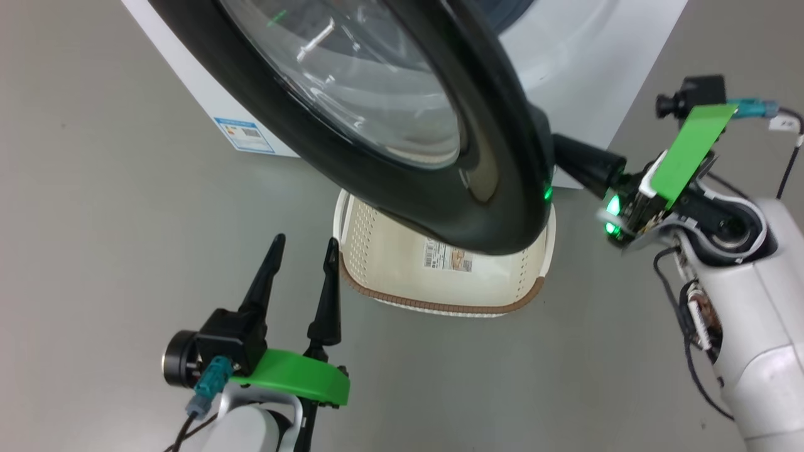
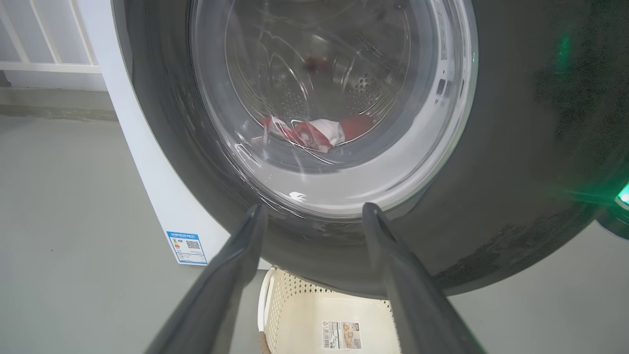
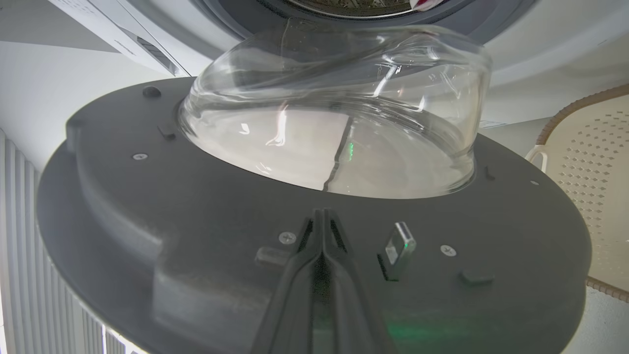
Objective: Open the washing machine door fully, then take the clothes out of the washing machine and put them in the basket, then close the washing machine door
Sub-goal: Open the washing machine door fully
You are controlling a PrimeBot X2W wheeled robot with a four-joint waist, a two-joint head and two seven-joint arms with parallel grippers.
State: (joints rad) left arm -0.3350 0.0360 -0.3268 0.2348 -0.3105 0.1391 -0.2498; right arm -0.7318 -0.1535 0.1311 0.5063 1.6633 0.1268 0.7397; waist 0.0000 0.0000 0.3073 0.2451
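Stage in hand, judged: opening the door fully; unloading not yet begun.

- Washing machine door (image 1: 502, 188): part open, black rim slanting across the upper head view and overhanging the basket; free edge towards the robot's right side.
- Right end effector (image 3: 322, 216): fingers pressed flat together, gripping nothing. Tips at the door's grey inner face, just below the bulging glass bowl and beside a small clear latch piece (contact likely, not certain).
- Left end effector (image 1: 305, 239): fingers spread wide, empty, low on the robot's left in front of the door's outer face. Apart from the door, close beside the basket's left end.
- Clothes (image 2: 314, 133): red and white, lying low in the steel drum, seen through the glass in the left wrist view.
- Basket (image 1: 440, 307): on the floor before the washing machine (image 1: 584, 56), partly under the door, no clothes seen in it.

Deciding relation: door face directly ahead of the right fingers, across their long axis, so the right arm clearly nearer. Probable requirement: a push along the fingers, carrying the free edge away from the drum mouth.

Risk: tips sliding on the smooth face towards the glass.
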